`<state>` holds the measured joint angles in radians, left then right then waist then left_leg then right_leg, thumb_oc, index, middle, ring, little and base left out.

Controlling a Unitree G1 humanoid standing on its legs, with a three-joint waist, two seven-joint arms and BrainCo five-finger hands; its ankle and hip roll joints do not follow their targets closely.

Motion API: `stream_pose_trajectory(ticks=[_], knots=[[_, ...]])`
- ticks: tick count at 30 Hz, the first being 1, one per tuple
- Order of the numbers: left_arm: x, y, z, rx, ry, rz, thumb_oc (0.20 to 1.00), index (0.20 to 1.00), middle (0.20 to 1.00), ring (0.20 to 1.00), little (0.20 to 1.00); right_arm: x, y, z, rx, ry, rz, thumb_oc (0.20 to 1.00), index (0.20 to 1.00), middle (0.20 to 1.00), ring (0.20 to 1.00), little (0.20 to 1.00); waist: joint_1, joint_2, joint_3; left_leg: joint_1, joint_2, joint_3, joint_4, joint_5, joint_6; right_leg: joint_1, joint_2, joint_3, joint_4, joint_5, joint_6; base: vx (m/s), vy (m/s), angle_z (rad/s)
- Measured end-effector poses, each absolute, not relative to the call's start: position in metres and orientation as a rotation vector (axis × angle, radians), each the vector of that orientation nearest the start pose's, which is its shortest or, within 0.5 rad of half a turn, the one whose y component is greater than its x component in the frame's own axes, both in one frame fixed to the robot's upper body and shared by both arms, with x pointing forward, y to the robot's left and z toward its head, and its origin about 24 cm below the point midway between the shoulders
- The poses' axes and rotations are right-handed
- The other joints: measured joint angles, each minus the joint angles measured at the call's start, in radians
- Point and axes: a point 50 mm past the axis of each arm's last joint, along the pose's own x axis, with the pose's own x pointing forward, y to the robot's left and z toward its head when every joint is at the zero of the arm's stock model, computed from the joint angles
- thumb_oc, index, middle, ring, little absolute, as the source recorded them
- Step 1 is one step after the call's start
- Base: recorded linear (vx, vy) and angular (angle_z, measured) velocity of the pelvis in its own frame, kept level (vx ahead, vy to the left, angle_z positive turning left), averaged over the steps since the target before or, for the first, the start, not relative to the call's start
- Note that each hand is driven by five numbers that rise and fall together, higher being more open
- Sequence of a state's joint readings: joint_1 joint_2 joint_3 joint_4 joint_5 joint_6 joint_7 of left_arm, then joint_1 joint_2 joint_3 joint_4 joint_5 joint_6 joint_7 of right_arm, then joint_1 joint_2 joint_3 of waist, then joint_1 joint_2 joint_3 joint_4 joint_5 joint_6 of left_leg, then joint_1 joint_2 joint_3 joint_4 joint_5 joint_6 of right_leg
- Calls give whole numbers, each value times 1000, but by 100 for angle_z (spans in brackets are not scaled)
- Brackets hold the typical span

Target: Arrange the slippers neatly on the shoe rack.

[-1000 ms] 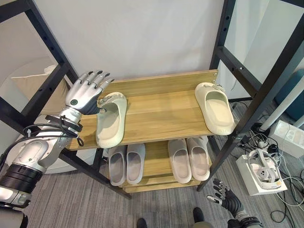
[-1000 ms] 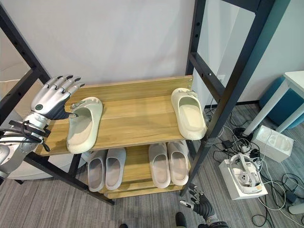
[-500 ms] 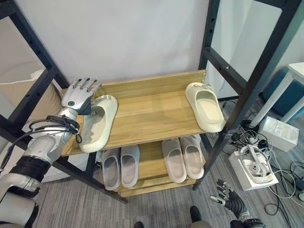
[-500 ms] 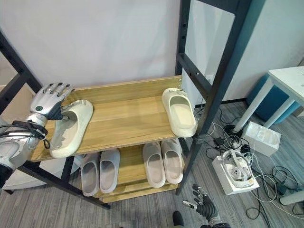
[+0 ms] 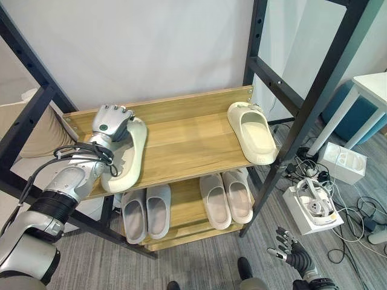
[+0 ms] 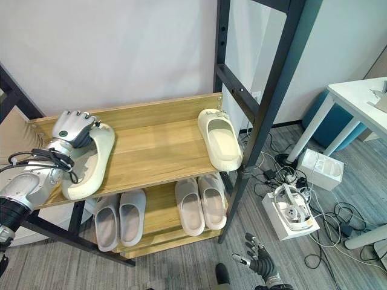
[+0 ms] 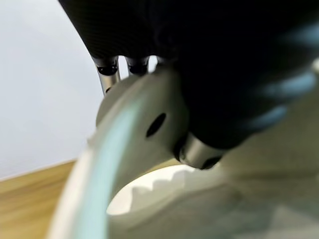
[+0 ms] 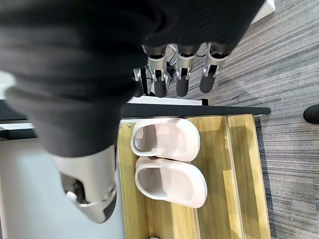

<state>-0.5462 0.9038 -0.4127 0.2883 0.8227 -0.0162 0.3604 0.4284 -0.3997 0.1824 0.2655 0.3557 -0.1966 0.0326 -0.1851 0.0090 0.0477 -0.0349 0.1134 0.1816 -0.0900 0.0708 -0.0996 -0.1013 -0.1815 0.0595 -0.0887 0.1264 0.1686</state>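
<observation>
Left eye view: my left hand (image 5: 112, 119) grips the 9 o'clock slipper (image 5: 125, 158); next, slide it toward its mate (image 5: 251, 131); right hand (image 5: 292, 252) relaxed.

White headset in box (image 5: 314, 206) on floor, white table (image 6: 357, 103), cables (image 5: 363, 205)

Your left hand (image 5: 110, 120) has curled from spread fingers above the left slipper's (image 5: 126, 158) toe end to gripping it. That slipper now sits more tilted on the shelf (image 5: 187, 140).
</observation>
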Motion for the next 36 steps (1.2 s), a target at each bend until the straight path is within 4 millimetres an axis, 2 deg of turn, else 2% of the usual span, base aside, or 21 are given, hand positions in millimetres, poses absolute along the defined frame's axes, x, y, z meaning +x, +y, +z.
stream_pose_trajectory(ticks=[1,4,9,12,13,14,15,16,17,20,22,23,25,27,31,36], knots=[[327,232,170,1733,-550,124,200,200,200,200,200,117,-225,-69,-28,531,3,1000,1000,1000,1000,1000,-1,2,1,2,0,1,0,0,0,2,1,0,0,4,6,1,-30,-4],[326,224,167,1704,-572,105,200,200,200,200,200,117,-225,-69,-29,531,2,1000,1000,1000,1000,1000,-5,5,1,5,1,4,0,3,1,4,2,0,0,7,11,0,-33,-3],[332,197,157,1640,-612,54,200,200,200,200,200,117,-225,-69,-30,529,-4,1000,1000,1000,1000,1000,-17,14,7,19,-2,11,0,3,-2,13,2,2,0,12,1,-8,-17,-3],[343,181,157,1623,-640,48,200,200,200,200,200,114,-226,-69,-29,534,-14,1000,1000,1000,1000,1000,-44,32,18,22,-1,22,0,-1,-3,1,3,19,0,7,7,-6,-49,-11],[355,171,156,1641,-625,46,200,200,200,200,200,112,-227,-68,-15,533,-30,1000,1000,1000,1000,1000,-58,35,18,23,-3,35,1,-3,-3,-3,3,28,0,3,11,-5,-39,-15],[359,171,159,1654,-622,52,200,200,200,200,200,114,-226,-68,-15,526,-29,1000,1000,1000,1000,1000,-56,37,19,26,-3,40,0,-5,-3,-5,2,32,0,0,6,-3,-29,-40],[362,171,167,1653,-633,71,200,200,200,200,200,117,-227,-65,-16,508,-39,1000,1000,1000,1000,1000,-74,41,24,26,-1,61,0,-21,-3,-14,2,52,0,4,6,3,-32,-39],[361,166,167,1639,-651,59,200,200,200,200,200,117,-228,-65,-8,507,-49,1000,1000,1000,1000,1000,-105,46,26,29,1,65,0,-21,-4,-14,4,52,0,4,5,7,-36,-37],[361,161,167,1627,-662,54,200,200,200,200,200,114,-229,-66,-3,514,-55,1000,1000,1000,1000,1000,-118,47,26,31,5,73,0,-22,-5,-18,8,55,0,4,4,13,-34,-13],[363,151,170,1624,-679,50,200,200,200,200,200,113,-230,-66,-6,518,-68,1000,1000,1000,1000,1000,-122,56,30,32,6,83,0,-23,-5,-24,12,69,0,4,3,25,-49,-12],[368,143,170,1624,-678,42,200,200,200,200,200,132,-232,-66,-28,492,-79,1000,1000,1000,1000,1000,-106,54,30,34,7,83,0,-24,-3,-21,12,68,0,5,5,24,-40,1],[371,137,169,1624,-674,34,1000,1000,1000,1000,1000,141,-235,-63,-35,470,-94,1000,1000,1000,1000,1000,-101,51,30,34,5,81,0,-23,-3,-22,12,70,0,8,9,12,-24,7],[378,138,170,1645,-652,38,1000,1000,1000,1000,1000,149,-237,-49,-29,387,-104,1000,1000,1000,1000,1000,-98,57,29,36,8,74,0,-24,-4,-17,14,60,0,2,2,10,-18,9],[383,138,174,1655,-649,44,1000,1000,1000,1000,1000,150,-235,-44,-26,359,-97,1000,1000,1000,1000,1000,-105,55,27,38,9,74,0,-24,-4,-10,16,59,0,2,3,2,-5,2],[382,137,179,1659,-658,24,1000,1000,1000,1000,1000,139,-237,-50,-10,403,-115,1000,1000,1000,1000,1000,-103,53,25,37,9,68,0,-23,-3,-6,16,52,1,7,8,0,-1,4],[379,134,184,1659,-664,-3,1000,1000,1000,1000,1000,134,-237,-52,-9,421,-119,1000,1000,1000,1000,1000,-94,49,23,32,9,52,0,-19,-1,-1,16,39,6,8,7,-1,1,7]])
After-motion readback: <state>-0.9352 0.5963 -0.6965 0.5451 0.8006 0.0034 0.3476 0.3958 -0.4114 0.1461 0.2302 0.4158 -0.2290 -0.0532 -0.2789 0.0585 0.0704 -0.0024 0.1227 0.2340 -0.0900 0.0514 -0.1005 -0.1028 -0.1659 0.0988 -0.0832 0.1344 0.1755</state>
